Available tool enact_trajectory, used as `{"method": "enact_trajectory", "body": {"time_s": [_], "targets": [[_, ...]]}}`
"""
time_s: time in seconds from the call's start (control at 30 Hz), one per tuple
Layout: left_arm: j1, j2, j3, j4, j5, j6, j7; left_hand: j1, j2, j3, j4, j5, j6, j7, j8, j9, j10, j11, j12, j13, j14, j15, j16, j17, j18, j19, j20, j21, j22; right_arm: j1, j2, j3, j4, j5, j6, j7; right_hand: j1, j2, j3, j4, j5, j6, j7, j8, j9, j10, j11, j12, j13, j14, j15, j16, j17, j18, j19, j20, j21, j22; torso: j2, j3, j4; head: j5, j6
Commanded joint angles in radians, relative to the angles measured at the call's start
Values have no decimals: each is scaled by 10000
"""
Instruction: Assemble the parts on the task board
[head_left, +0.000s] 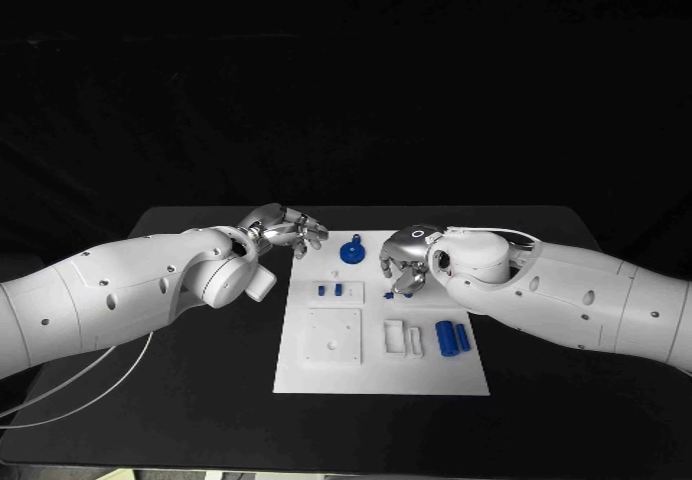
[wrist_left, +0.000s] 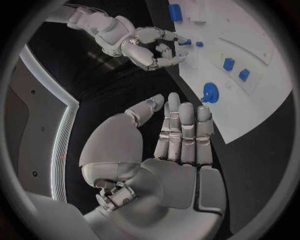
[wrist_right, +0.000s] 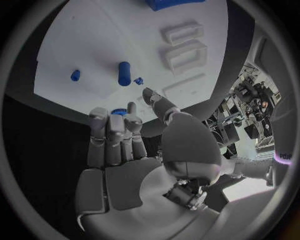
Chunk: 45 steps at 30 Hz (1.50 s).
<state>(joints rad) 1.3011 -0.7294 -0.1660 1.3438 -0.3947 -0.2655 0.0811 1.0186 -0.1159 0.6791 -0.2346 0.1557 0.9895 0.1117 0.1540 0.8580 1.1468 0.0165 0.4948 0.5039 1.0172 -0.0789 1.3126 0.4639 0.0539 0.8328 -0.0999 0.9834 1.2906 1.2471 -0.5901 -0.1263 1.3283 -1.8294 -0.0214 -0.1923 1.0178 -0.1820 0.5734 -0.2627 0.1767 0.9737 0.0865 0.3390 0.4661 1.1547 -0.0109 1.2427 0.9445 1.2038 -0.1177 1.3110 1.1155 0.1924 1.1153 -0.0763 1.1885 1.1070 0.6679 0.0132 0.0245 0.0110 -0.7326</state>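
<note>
On the near right of the task board (head_left: 433, 380) lay two blue cylinders (head_left: 453, 337), with small blue pegs (head_left: 330, 290) farther in. The right hand (head_left: 405, 262) hovered over a small blue part (head_left: 389, 295), fingers curled on nothing; picking it up seemed next. Farthest, a round blue part (head_left: 351, 250) sat beside the empty, spread left hand (head_left: 289, 228). The right wrist view revealed that hand's bare palm.

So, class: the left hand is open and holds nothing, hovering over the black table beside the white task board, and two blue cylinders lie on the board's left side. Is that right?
Not quite. The head view shows the two blue cylinders on the right side of the task board, not its left. The rest stands: the left hand is open, holding nothing, over the black table beside the board.
</note>
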Motion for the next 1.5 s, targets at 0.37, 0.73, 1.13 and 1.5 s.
{"method": "enact_trajectory", "body": {"time_s": [0.37,0.73,1.13,1.5], "targets": [[2,-56,3,129,60,84,134,103,-8,3,-79,63,-9,95,36,-21,-7,99,-43,-25,19,-6,-70,-18,-10,-11,-748,-50,-15,-272,289,-18,-327,-280,-226,-278,-316,-192,393,293,-421,235,121,-18,52,147,-22,-121,180,187,-4,-27,161,694,160,-25,91,24,19,8,10,51,-83],[2,-91,3,152,60,124,108,105,-17,-6,-82,62,-18,99,35,-28,-8,102,-47,-35,18,-3,-72,-19,-13,-13,-746,-56,-14,-367,383,-26,-516,-417,-243,-286,-319,-234,453,317,-509,197,129,-50,54,187,-15,-124,253,273,-1,11,260,694,189,-51,107,31,6,5,-2,83,-152],[3,-113,3,183,60,124,69,104,-19,-11,-76,62,-29,104,33,-34,-9,105,-50,-43,18,-1,-73,-21,-16,-13,-744,-60,-14,-493,473,-58,-684,-480,-252,-291,-155,-190,742,322,-726,240,121,-53,79,261,-21,-129,404,332,-5,11,346,694,215,-84,121,43,4,9,-1,101,-219],[3,-120,3,217,60,153,43,102,-13,-17,-64,67,-47,112,28,-43,-11,108,-55,-54,21,2,-73,-22,-19,-11,-741,-66,-14,-602,542,-97,-804,-499,-150,-246,-62,-138,1225,440,-716,179,150,-135,69,332,6,-189,550,367,18,-32,419,694,225,-76,125,55,-4,16,-9,134,-259]]}}
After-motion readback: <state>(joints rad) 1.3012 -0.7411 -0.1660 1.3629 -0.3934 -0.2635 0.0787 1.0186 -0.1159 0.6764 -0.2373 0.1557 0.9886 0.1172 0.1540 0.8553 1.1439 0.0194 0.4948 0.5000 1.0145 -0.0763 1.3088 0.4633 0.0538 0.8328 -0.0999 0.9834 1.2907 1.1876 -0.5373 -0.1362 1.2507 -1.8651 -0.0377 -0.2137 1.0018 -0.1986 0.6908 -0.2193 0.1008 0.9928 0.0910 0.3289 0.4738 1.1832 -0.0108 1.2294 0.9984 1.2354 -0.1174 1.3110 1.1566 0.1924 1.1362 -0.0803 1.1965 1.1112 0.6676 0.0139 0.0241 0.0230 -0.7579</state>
